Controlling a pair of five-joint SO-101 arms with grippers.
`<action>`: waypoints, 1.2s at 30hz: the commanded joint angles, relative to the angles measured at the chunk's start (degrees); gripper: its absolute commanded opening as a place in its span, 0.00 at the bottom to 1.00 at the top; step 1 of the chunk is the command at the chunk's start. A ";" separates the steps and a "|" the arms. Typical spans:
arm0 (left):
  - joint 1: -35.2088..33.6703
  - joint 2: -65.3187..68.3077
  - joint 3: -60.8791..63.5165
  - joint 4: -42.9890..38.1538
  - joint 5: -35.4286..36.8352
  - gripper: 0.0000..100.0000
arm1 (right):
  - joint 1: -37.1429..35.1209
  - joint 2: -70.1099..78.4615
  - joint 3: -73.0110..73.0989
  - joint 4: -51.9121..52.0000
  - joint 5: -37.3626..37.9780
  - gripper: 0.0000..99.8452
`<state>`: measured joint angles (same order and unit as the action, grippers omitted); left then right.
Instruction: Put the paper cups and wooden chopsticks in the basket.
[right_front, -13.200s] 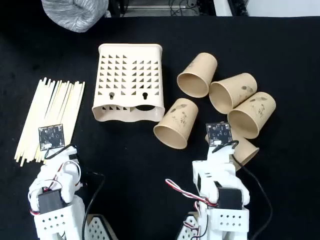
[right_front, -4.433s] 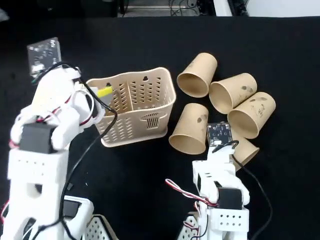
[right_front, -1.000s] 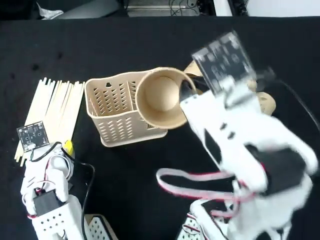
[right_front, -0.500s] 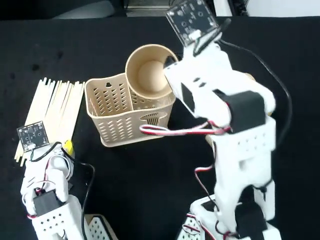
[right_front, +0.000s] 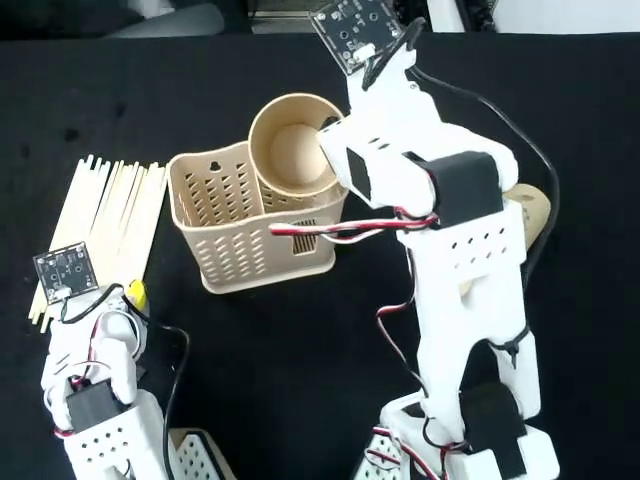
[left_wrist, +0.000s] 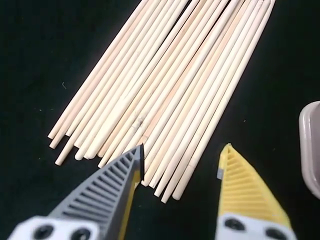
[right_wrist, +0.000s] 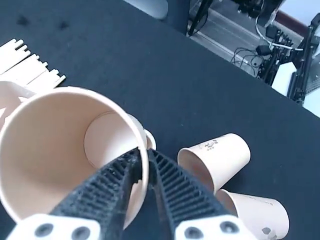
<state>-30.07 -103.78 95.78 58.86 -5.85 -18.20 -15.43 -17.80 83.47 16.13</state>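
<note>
- Wooden chopsticks (left_wrist: 165, 100) are laid side by side on the black bench (right_front: 300, 380), under the left jaws, which are held spread and empty, presumably readied for a later pick.
- One paper cup (right_front: 290, 150) is pinched by its rim in the clenched right jaws and held mouth-up over the far corner of the basket (right_front: 235, 245), apparently for lowering in.
- Loose cups (right_wrist: 215, 155) are seen lying on their sides beyond.
</note>
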 joint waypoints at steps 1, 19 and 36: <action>0.66 -0.53 0.48 -0.97 -0.35 0.25 | -2.29 -0.31 -1.54 2.11 -0.35 0.01; 0.66 -0.35 1.45 -3.25 -0.35 0.25 | -5.45 -0.40 -1.80 5.10 0.79 0.31; 0.66 -0.35 1.45 -3.25 -0.35 0.25 | 12.92 -0.40 4.18 11.34 32.09 0.31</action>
<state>-30.07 -103.78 96.22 56.84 -5.85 -9.32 -15.43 -21.14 95.87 38.55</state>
